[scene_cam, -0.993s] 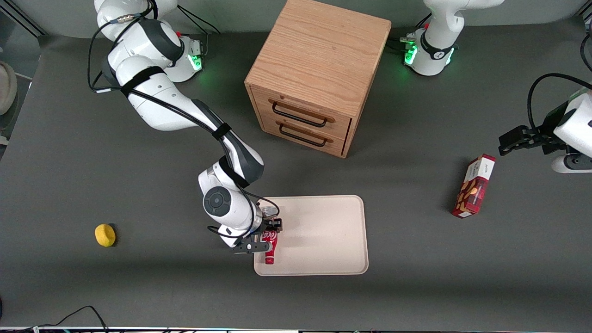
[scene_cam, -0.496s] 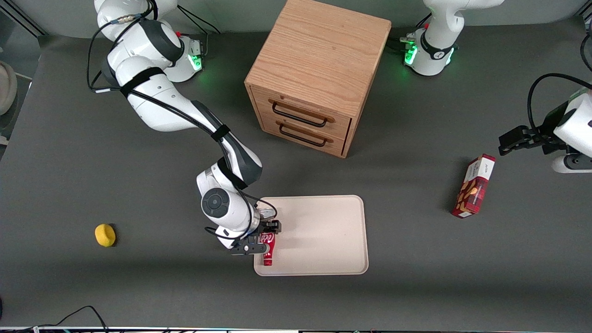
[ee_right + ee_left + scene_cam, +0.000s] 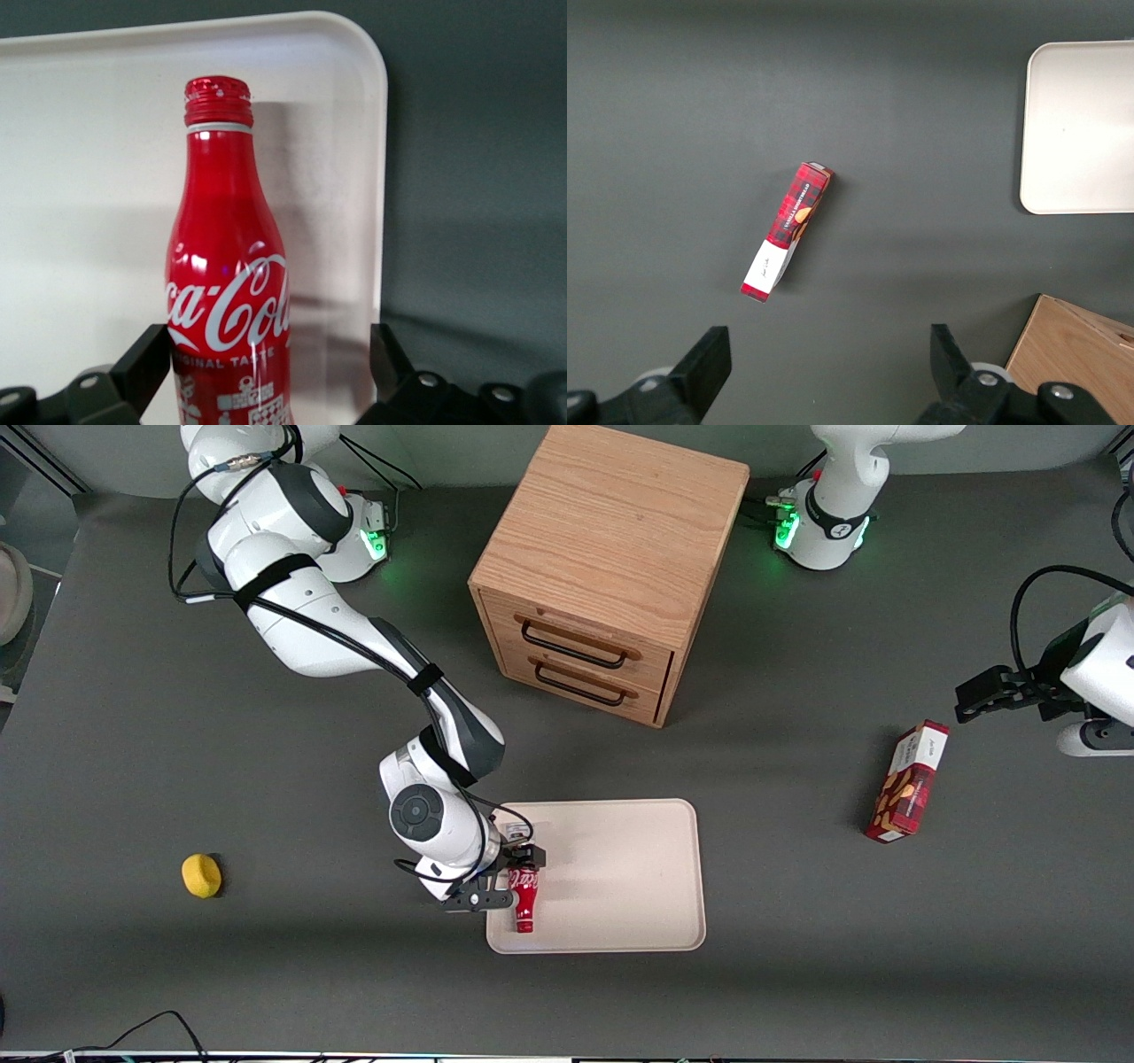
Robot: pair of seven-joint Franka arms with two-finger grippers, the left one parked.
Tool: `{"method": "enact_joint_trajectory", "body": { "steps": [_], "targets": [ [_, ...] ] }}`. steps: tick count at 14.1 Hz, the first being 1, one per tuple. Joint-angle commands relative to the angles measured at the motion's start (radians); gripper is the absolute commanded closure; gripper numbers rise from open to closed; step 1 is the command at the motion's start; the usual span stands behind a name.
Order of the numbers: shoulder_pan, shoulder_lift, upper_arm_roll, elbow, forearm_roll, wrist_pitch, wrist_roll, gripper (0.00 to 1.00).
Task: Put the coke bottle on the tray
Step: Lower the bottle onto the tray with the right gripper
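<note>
The coke bottle (image 3: pixel 524 899) (image 3: pixel 229 266), red with white script, lies on the tray (image 3: pixel 620 868) (image 3: pixel 97 133) close to the rim at the working arm's end, with its capped neck pointing toward the front camera. My right gripper (image 3: pixel 509 879) (image 3: pixel 266 363) hangs low over the bottle's middle and is open. One finger (image 3: pixel 142 363) is close against the bottle's side. The other finger (image 3: pixel 390 359) stands apart from it, over the tray's rim. The bottle's middle is hidden under the gripper.
A wooden two-drawer cabinet (image 3: pixel 611 567) stands farther from the front camera than the tray. A red snack box (image 3: pixel 908 781) (image 3: pixel 787 232) lies toward the parked arm's end. A small yellow object (image 3: pixel 201 874) lies toward the working arm's end.
The fingers have spread apart and let go of the bottle. It now rests on the tray, a little farther in from the rim than half a second ago.
</note>
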Motion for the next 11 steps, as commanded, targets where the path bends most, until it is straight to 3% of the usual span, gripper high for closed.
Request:
{"method": "enact_joint_trajectory", "body": {
  "steps": [1, 8, 11],
  "targets": [
    [0.010, 0.016, -0.006, 0.022, -0.019, 0.011, -0.001, 0.00],
    [0.010, -0.023, -0.006, 0.023, -0.025, 0.007, -0.006, 0.00],
    [0.003, -0.117, 0.000, 0.016, -0.101, -0.051, -0.014, 0.00]
  ]
}}
